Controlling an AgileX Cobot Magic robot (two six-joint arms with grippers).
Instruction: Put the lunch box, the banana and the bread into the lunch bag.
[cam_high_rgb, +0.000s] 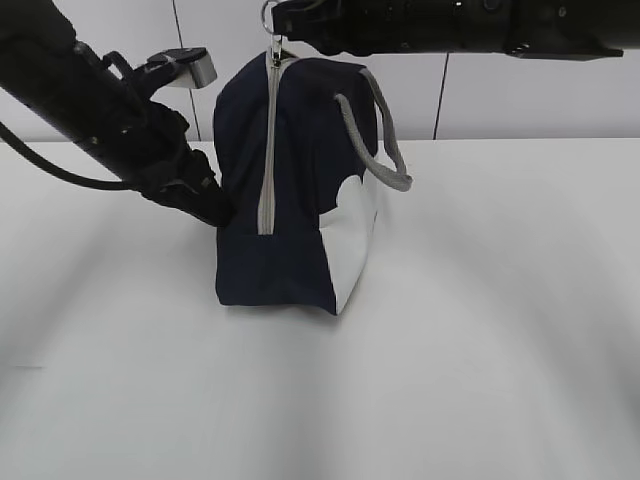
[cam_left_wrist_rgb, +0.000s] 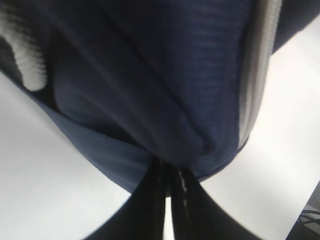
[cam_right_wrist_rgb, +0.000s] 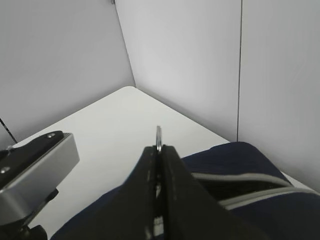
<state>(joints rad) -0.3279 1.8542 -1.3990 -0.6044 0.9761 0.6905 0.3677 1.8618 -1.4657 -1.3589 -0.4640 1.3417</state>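
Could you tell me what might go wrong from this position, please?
1. The right gripper holds only the thin metal ring pull; it may slip out.
2. The left gripper pinches just a fold of the lunch bag, so the fabric could slide free and the bag tip over.

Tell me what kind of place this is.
Probably a lab test bench: a bare white table, plain white wall panels, and two black robot arms working a navy lunch bag. No household furnishings show.
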